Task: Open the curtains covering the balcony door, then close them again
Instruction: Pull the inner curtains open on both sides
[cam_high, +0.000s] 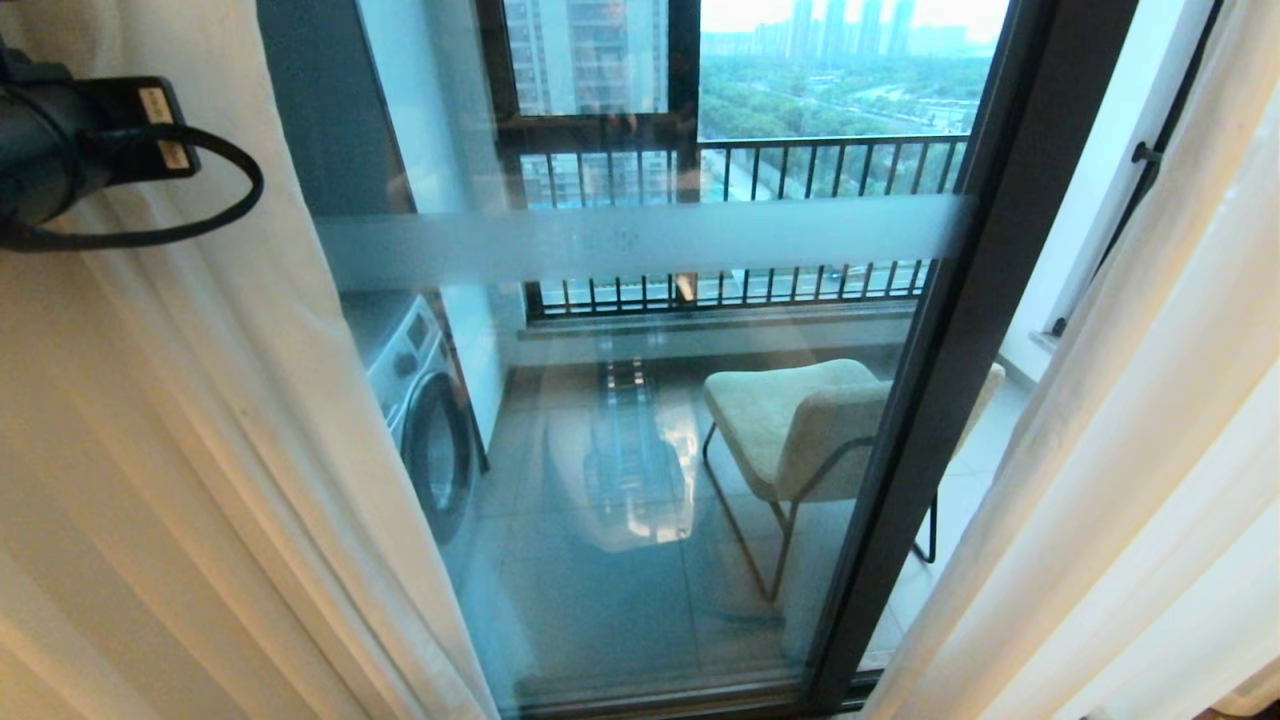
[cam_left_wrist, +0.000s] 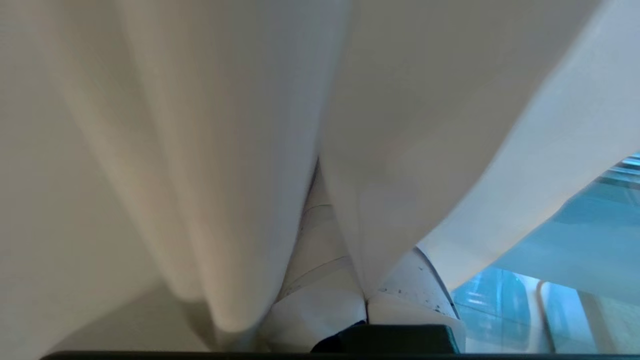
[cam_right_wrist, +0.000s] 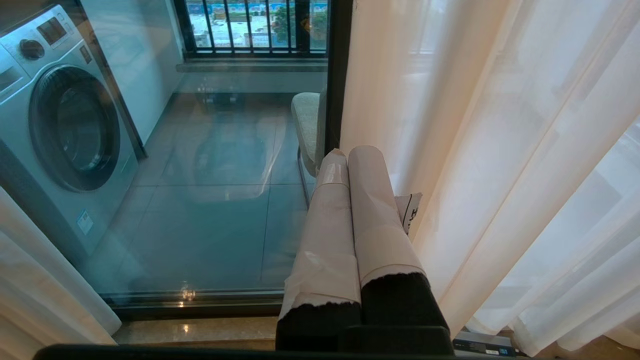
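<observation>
curtains (cam_high: 200, 480): cream, pleated, parted to left and right
balcony door (cam_high: 640, 430): dark-framed glass, frosted band, uncovered between them

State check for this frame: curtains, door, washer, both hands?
curtains: parted to both sides, glass exposed
balcony door: open
washing machine: hatch closed
left hand: shut, buried in curtain folds
right hand: shut, holding nothing, beside the sheer
</observation>
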